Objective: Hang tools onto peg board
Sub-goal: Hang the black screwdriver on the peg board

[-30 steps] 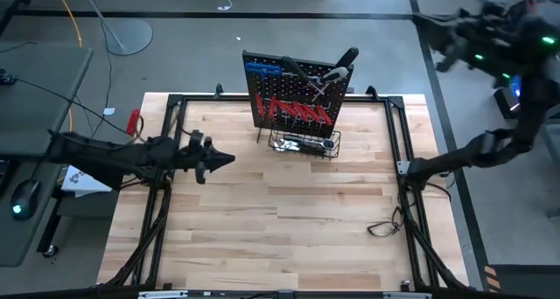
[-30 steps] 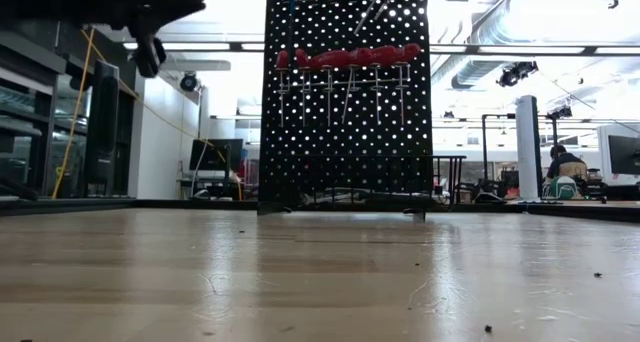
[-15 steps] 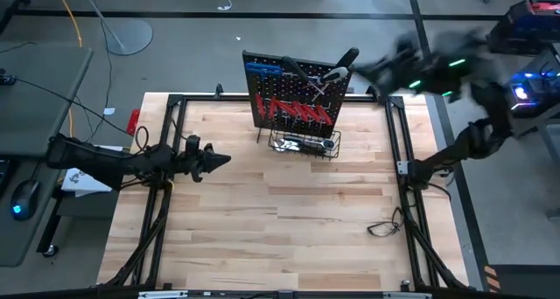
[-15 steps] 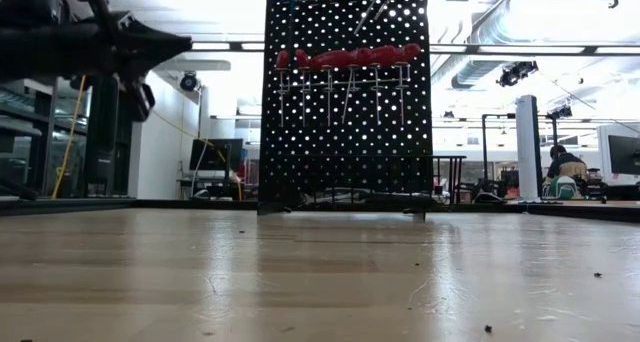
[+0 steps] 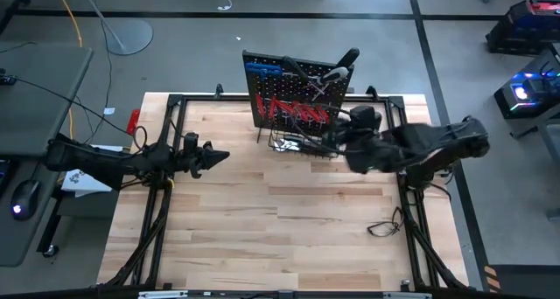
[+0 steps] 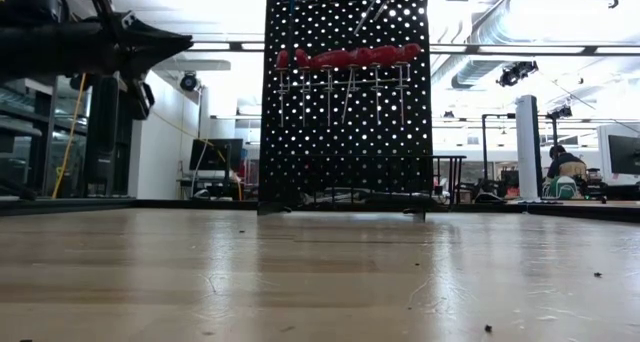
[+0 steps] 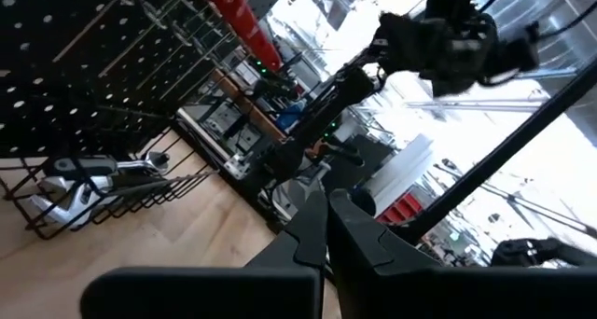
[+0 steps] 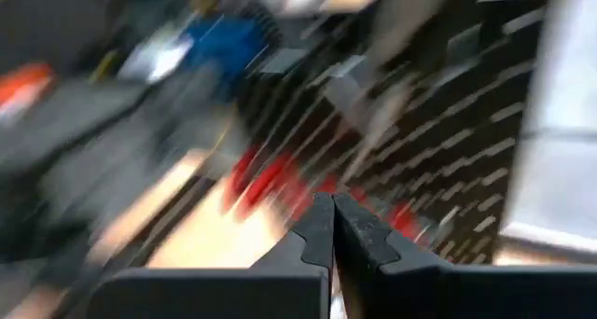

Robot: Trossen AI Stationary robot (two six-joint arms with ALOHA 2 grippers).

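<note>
Tools [image 5: 293, 109] hung on peg board [image 5: 262, 93] at table's [image 5: 262, 220] far edge | right gripper [image 5: 325, 144] closed, empty, just beside basket, nearer | left gripper [image 5: 223, 156] closed, empty, well left

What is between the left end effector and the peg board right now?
Nothing visible. In the high view only bare table lies between the left end effector, shut and empty at the table's left edge, and the peg board. The right end effector, also shut, is near the wire basket.
</note>
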